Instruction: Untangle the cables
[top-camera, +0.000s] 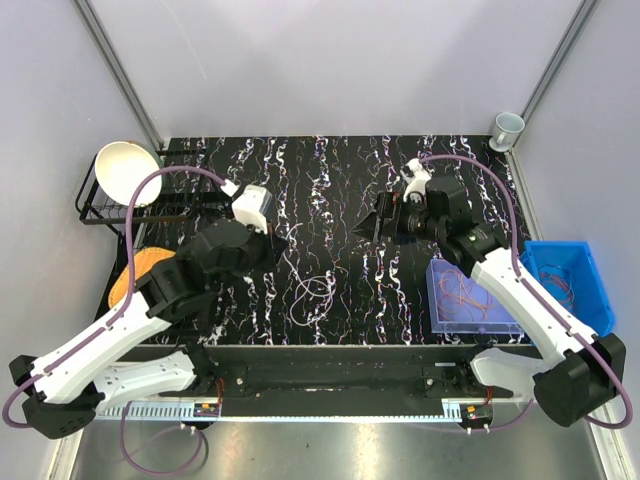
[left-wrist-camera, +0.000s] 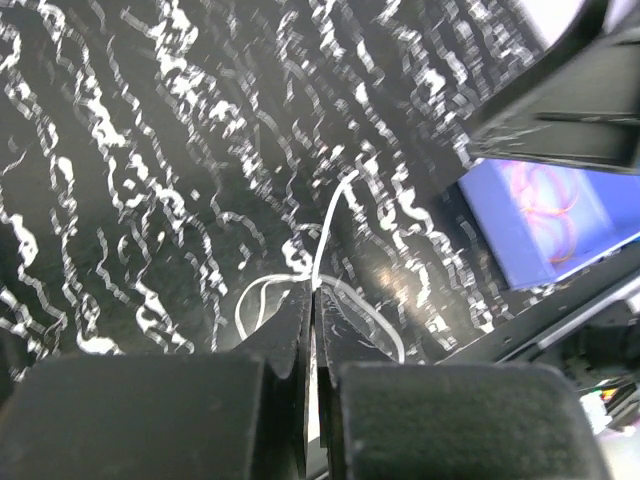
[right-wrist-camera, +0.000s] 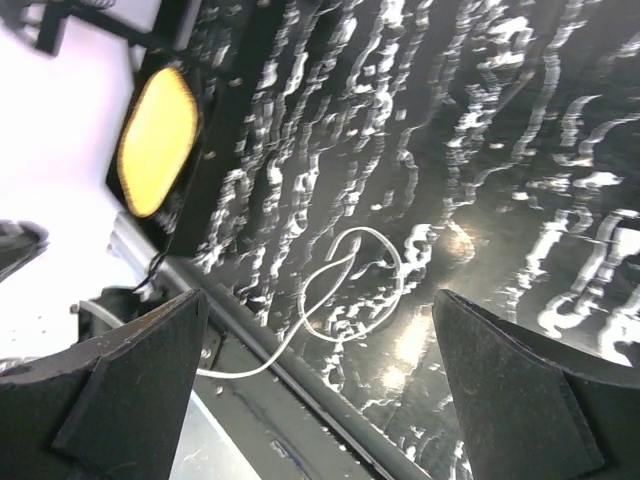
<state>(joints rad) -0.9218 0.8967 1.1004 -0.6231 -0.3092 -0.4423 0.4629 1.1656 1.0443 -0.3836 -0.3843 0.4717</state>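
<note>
Table seen from above and from both wrists. A black white-veined mat (top-camera: 330, 180) covers the table. One thin pale cable (top-camera: 315, 288) lies on it in a few loose loops, near the front edge and about midway between the two arms. In the right wrist view one end trails off toward the mat's near border.

The left gripper (left-wrist-camera: 312, 295) is down at the mat beside the loops with its fingers pressed together. A strand of the cable rises from between the tips, so it is pinched there. The rest curls on the mat just ahead of the fingers.

The right gripper (top-camera: 368, 228) hangs above the mat farther back, its jaws spread wide and holding nothing. It is clear of the cable, which shows between its fingers in the wrist view.

More cables (top-camera: 465, 297) — orange and red loops — rest in a purple bin (top-camera: 440, 270) at the front right. A blue bin (top-camera: 590, 290) stands just beside it, partly under the right arm.

Around the edges:
- cup (top-camera: 507, 128), far right corner
- white bowl (top-camera: 125, 170), tilted in a black rack (top-camera: 90, 212) at the left
- orange disc (top-camera: 135, 272), near the rack and partly hidden by the left arm
</note>
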